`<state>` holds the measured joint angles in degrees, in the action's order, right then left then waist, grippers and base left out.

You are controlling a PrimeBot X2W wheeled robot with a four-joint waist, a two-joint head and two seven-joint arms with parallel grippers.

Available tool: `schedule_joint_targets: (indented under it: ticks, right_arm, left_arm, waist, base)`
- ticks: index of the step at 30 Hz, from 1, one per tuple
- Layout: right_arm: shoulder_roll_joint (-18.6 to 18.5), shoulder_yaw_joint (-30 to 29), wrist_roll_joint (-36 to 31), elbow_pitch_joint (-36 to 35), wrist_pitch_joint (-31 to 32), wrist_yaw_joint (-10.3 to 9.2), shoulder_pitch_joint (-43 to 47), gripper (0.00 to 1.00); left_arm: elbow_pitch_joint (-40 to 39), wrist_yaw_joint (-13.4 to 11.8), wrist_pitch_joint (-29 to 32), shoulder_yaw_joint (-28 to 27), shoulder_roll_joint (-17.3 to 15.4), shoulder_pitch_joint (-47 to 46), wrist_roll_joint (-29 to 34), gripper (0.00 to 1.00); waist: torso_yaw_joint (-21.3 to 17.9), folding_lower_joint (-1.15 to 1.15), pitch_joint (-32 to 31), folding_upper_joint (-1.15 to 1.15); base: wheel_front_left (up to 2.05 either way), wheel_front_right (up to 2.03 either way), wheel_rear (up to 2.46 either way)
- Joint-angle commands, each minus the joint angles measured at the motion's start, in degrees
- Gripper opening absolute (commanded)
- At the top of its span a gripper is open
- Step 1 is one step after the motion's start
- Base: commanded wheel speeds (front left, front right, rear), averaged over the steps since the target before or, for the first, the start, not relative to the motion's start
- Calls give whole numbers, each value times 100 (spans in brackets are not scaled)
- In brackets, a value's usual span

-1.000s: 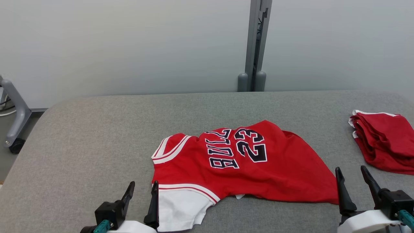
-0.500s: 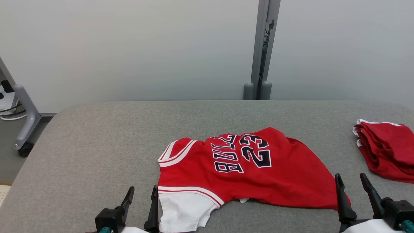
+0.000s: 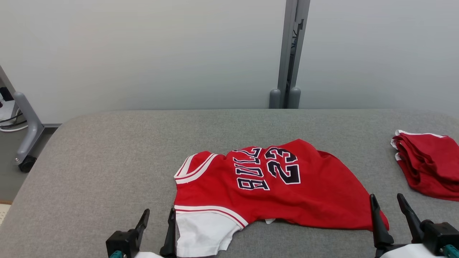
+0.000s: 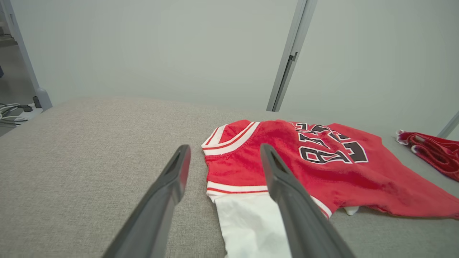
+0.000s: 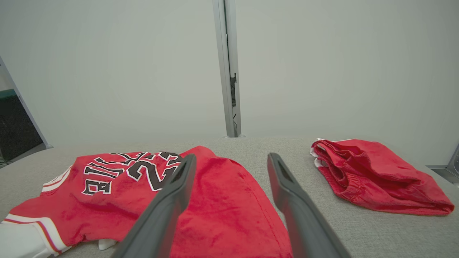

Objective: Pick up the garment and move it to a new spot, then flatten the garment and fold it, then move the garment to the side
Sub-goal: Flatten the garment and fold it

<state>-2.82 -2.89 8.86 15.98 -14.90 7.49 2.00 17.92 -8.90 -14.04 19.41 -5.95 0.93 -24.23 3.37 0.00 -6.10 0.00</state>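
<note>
Item: garment point(image 3: 272, 190), one red sleeveless jersey with white-and-red striped trim and black, white-edged lettering "BULL" and "23", which reads sideways in the head view. Location: middle of the grey fabric-covered surface point(image 3: 107, 161), toward its near edge. Condition: loosely spread, rumpled, not folded. Its trimmed openings lie toward the robot's left, the plain red end tapers toward the right, and a white panel sits at the near left corner. Left hand point(image 3: 159, 212): low at the near edge, both dark fingers spread apart with nothing between them. Its inner finger stands just beside the edge of the white panel; contact cannot be told. Right hand point(image 3: 386, 196): low at the near edge on the right, fingers likewise spread wide and empty. Its inner finger stands at the garment's near right corner; contact cannot be told. Also on the surface: folded red cloth point(image 3: 426, 165) with white edging, at the far right, well apart from the garment. Background: pale wall point(image 3: 143, 53) with a grey vertical post point(image 3: 291, 53) behind the surface, and a grey wheeled leg point(image 3: 25, 143) at the left.
</note>
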Motion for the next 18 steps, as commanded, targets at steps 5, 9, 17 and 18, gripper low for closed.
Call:
schedule_joint_targets:
  ticks: [5, 9, 17, 18]
  right_arm:
    - [-20, 6, -17, 52, -7, 1, -36, 100]
    - [-20, 31, -26, 77, -7, 1, -71, 100]
    - [-22, 14, -60, 104, 29, 1, -128, 100]
    - [-24, 9, -73, 93, 47, 1, -135, 100]
  left_arm:
    - [224, 34, 473, 77, -22, 108, -167, 100]
    - [481, 142, 846, 114, 19, 134, -386, 100]
    - [1149, 375, 1121, 44, 95, -96, -814, 100]
    - [1337, 410, 1075, 44, 105, -152, -835, 100]
  waist:
    - [-15, 0, 33, 0]
    - [-70, 0, 86, 0]
    - [-264, 0, 207, 0]
    - [-328, 0, 235, 0]
  base:
    - [0, 0, 0]
    - [0, 0, 0]
    - [0, 0, 0]
    - [0, 0, 0]
